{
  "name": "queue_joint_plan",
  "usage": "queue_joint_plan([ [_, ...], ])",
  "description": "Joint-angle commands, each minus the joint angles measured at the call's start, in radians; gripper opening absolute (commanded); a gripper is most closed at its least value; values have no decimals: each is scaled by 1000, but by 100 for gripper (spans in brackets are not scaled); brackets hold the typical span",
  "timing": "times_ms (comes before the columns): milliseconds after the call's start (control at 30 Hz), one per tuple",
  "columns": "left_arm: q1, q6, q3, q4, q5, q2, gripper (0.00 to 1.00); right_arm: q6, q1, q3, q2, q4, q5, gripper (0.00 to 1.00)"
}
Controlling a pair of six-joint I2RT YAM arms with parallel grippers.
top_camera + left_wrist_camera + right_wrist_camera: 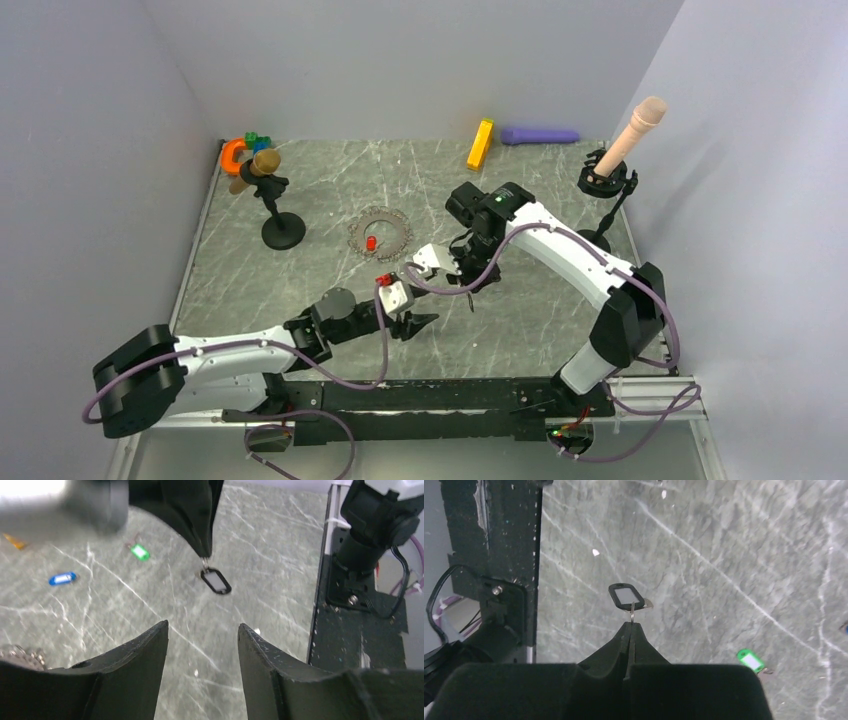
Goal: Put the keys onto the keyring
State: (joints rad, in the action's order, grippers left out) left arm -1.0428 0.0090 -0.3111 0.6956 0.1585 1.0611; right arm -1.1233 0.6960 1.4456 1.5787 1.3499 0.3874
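Keyring (pixel 380 231) lies flat near the middle of the worktop (pixel 290 285), a little toward the left edge. You can see the red key (pixel 371 243) inside its loop, though you cannot tell whether it is threaded on.

Your right gripper (pixel 630 626) is pinched tight, fingertips together on the small metal ring of the black-rimmed key (pixel 626 595). The key dangles from the tips over the middle of the worktop, slightly toward the near edge. It does not touch the surface.

Your left gripper (pixel 202 626) is spread wide and holds nothing. Its two fingers (pixel 145 650) point at that same black-rimmed key, which sits just past the gap between them.

In the left wrist view the green key (pixel 140 552) and the blue key (pixel 62 578) lie flat on the worktop, apart from each other and farther from the near edge than the held key. A short stretch of the keyring's chain shows at the lower left of that view.

Along the far edge you have the yellow block (pixel 481 144) and a purple cylinder (pixel 540 135). The orange horseshoe piece (pixel 232 155) sits in the far left corner.
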Motion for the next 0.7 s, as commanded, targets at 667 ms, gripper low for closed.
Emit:
queue_joint_plan([
  [667,-111,-2,-73,496,-250,303,39,71,10,174,75,129,116,0],
])
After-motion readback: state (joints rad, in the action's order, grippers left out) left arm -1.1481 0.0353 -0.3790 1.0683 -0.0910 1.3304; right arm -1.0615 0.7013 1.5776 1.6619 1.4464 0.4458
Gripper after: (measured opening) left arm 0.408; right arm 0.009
